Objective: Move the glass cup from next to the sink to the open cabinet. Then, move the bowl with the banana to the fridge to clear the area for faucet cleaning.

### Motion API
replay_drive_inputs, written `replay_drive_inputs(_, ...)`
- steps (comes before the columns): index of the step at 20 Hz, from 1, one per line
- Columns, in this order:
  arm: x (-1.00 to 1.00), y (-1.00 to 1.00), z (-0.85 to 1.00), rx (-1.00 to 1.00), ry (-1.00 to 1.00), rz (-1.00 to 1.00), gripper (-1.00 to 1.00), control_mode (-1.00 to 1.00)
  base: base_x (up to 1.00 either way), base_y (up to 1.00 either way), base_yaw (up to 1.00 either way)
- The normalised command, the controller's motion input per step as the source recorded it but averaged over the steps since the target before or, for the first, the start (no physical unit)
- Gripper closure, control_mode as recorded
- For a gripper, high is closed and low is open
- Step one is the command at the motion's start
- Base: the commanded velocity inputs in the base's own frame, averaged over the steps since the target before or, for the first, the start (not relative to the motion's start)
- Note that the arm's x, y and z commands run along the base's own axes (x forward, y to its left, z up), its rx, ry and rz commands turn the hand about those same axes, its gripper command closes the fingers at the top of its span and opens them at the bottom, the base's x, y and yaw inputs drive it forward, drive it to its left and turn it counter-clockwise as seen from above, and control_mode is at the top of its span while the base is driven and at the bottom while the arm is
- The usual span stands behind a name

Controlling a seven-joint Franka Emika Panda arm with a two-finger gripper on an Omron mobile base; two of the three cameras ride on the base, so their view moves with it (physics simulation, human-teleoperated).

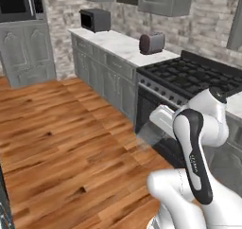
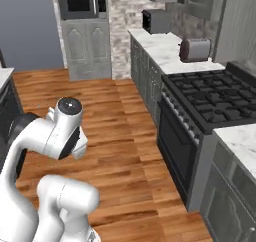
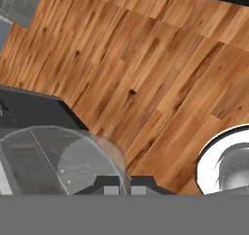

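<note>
Holding: gripper (image 3: 119, 184) clamped shut on the glass cup (image 3: 58, 161).
Arm pose: folded low over the wooden floor (image 1: 61, 143), hand beside the stove (image 1: 189, 79).
Cup: at the fingertips, translucent (image 1: 150, 134).
Right base view: microwave (image 2: 82, 3), toaster (image 2: 195, 49).

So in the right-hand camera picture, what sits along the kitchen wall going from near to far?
Black gas stove top → silver toaster on the white marble counter → dark boxy toaster oven → built-in microwave in the tall grey cabinet at the far end.
</note>
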Motion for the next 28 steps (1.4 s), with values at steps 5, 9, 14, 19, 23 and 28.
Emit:
replay_drive_inputs(5,0.0,0.0,0.0,0.0,0.0,0.0,1.0,1.0,1.0,0.03,-0.47)
replay_drive_inputs(9,0.0,0.0,0.0,0.0,0.0,0.0,1.0,1.0,1.0,0.03,-0.41)
replay_drive_inputs(14,0.0,0.0,0.0,0.0,0.0,0.0,1.0,1.0,0.95,0.03,-0.5)
replay_drive_inputs(19,0.0,0.0,0.0,0.0,0.0,0.0,1.0,1.0,0.48,0.0,-0.79)
replay_drive_inputs(23,0.0,0.0,0.0,0.0,0.0,0.0,1.0,1.0,0.71,0.0,-0.78)
replay_drive_inputs(28,0.0,0.0,0.0,0.0,0.0,0.0,1.0,1.0,0.76,-0.09,-0.76)
